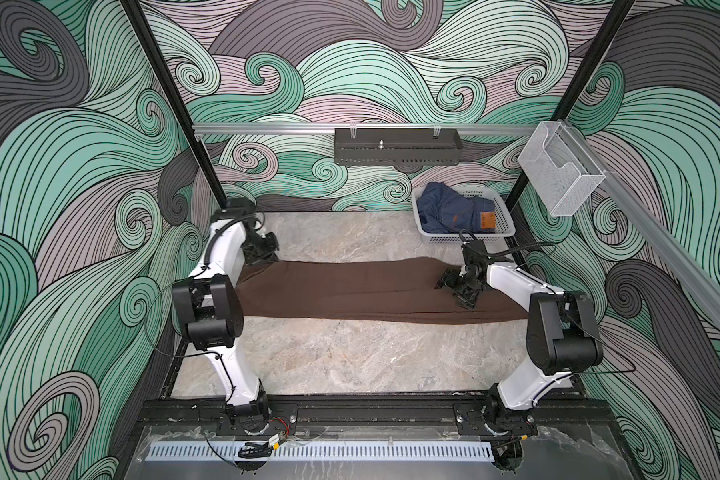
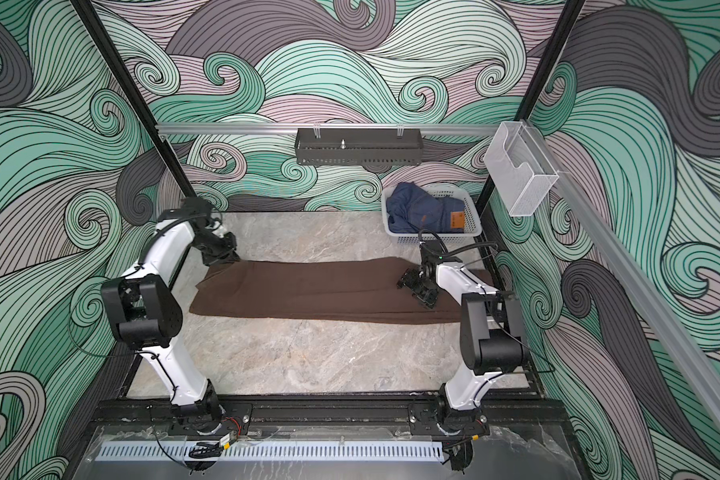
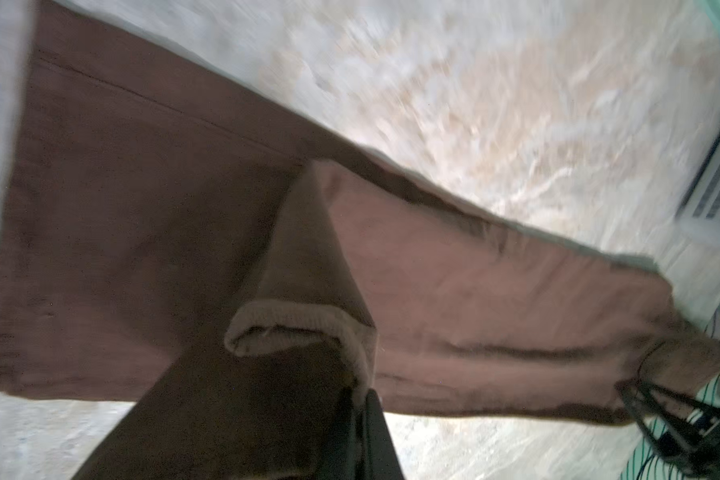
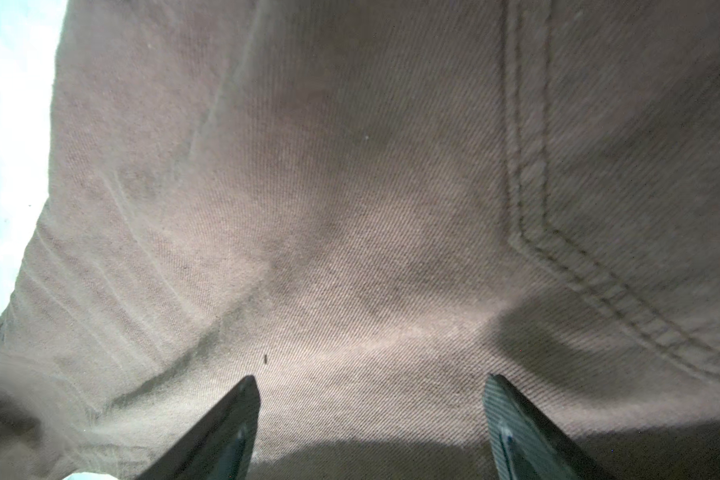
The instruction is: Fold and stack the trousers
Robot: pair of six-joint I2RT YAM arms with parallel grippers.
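Marble tabletop (image 1: 350, 365): trousers (image 1: 350, 291) full length across centre. Your left gripper (image 1: 267, 254) clamps hem; right gripper (image 4: 371, 382) gapes empty. Folding, stacking both ahead.

The table (image 1: 350, 361) lies bare across its near half. Left to right, trousers (image 1: 350, 291) span the middle. A basket (image 1: 503, 218) blocks the far right corner.

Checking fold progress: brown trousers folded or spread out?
Spread: trousers lie full length across the table; only the end pinched by the left gripper is lifted, no crosswise fold yet.
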